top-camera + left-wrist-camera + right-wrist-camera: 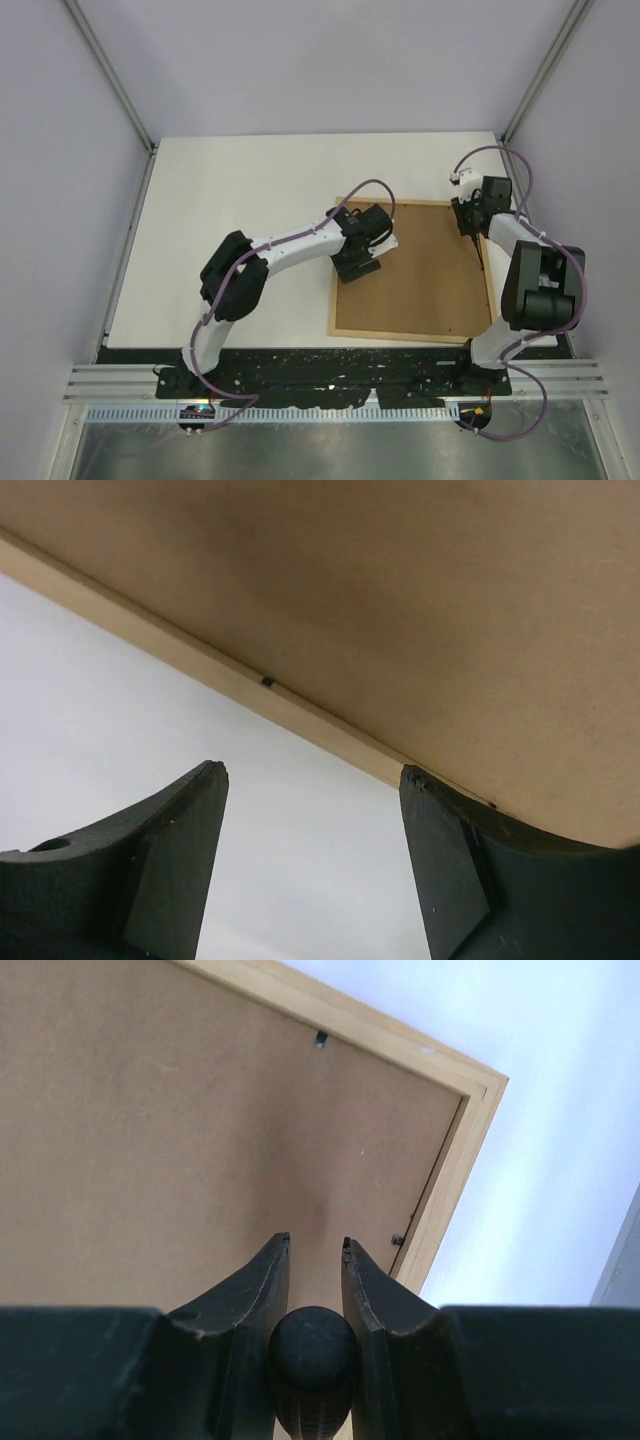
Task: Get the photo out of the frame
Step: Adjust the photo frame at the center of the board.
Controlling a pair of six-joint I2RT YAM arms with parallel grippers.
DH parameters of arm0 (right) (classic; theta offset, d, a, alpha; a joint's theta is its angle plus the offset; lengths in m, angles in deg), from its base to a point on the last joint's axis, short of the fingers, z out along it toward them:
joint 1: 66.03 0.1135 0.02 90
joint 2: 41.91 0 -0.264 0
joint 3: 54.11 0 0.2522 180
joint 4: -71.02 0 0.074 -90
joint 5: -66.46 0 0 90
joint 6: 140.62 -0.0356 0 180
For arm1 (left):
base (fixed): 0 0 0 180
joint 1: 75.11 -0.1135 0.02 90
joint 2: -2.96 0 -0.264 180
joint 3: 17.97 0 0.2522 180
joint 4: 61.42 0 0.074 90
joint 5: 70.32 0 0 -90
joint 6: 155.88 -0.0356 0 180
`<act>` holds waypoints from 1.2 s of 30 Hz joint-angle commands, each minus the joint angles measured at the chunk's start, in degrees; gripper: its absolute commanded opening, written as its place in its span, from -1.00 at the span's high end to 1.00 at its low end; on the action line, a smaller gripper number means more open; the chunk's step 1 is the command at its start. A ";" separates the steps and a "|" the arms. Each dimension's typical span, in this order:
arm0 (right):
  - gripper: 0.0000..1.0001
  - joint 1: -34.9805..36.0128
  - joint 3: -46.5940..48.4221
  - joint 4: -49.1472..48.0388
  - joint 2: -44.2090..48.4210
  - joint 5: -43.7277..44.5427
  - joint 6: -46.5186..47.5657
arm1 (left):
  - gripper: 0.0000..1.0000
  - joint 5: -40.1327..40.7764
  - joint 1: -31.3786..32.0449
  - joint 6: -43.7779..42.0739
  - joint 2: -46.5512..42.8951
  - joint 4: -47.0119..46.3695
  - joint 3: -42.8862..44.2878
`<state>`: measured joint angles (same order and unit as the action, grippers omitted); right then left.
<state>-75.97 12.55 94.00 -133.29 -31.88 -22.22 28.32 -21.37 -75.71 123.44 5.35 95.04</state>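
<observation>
No legible text, label, brand or number in any view

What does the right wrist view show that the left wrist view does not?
Right wrist only: the right tool shut on a dark round-ended handle, and a corner of the frame. Left wrist only: the left tool, open, straddling the frame's edge. Both: the brown backing board, the pale wood rim, small dark tabs and the white table.

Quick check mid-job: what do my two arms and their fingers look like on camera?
The left arm and right arm both have white links with bulky black joints, and a mauve cable loops along each. The fingers are matt black wedges with flat inner faces. No markings are visible.
</observation>
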 commanded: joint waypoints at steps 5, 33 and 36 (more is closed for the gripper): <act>0.85 1.49 14.15 -5.79 -13.28 1.21 3.14 | -0.47 2.43 4.44 -6.26 3.26 0.51 4.29; 0.85 21.79 63.26 12.40 -47.40 1.22 2.89 | -0.43 -18.31 12.45 -8.46 2.03 9.04 1.39; 0.85 25.21 66.53 13.90 -48.98 -0.88 2.45 | -0.43 -21.03 12.53 -7.84 2.56 9.21 2.44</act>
<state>-55.34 73.97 104.14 -180.45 -27.29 -17.87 12.89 -9.00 -83.53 127.64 13.11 96.20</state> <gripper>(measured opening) 0.312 0.713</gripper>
